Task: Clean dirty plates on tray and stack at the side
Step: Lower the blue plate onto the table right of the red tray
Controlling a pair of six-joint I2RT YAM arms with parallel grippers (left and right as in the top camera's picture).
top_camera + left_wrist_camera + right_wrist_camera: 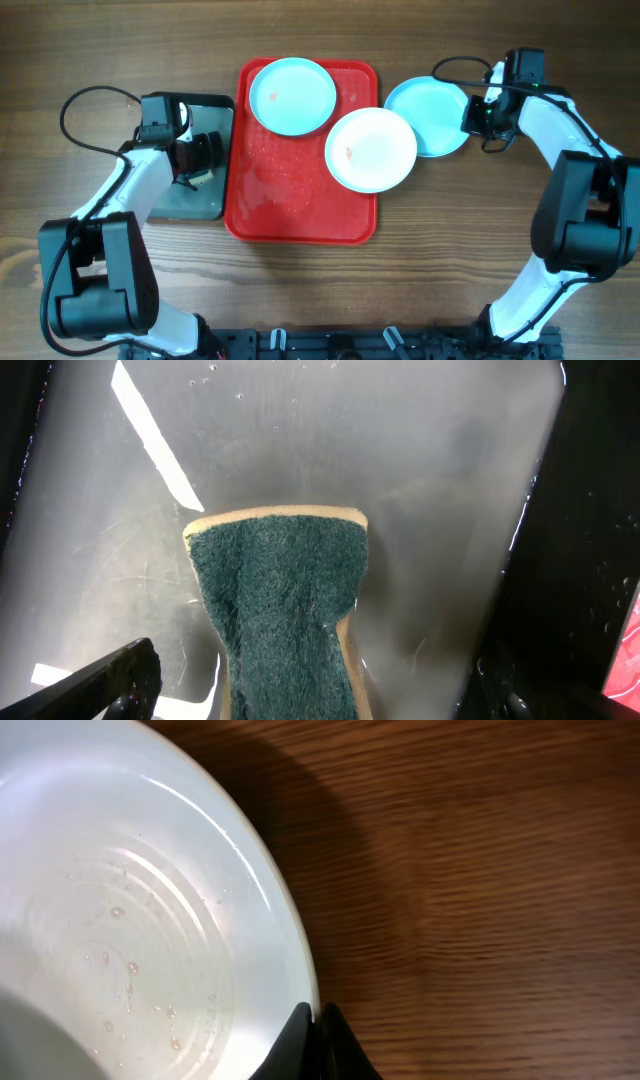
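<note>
The red tray (300,200) lies mid-table. One light blue plate (292,95) sits on its far end. The white plate (370,148), with a small reddish smudge, hangs over the tray's right rim and overlaps a second light blue plate (435,115) on the table. My right gripper (478,115) is shut on that plate's right rim; in the right wrist view its fingers (318,1020) pinch the wet rim of the plate (130,920). My left gripper (200,160) is open over a green sponge (280,610), with its fingers (305,680) wide on both sides and not touching it.
A dark grey metal tray (215,110) sits left of the red tray and holds the sponge; its wet surface (450,510) fills the left wrist view. Bare wooden table (480,870) lies to the right of the held plate. Cables trail behind both arms.
</note>
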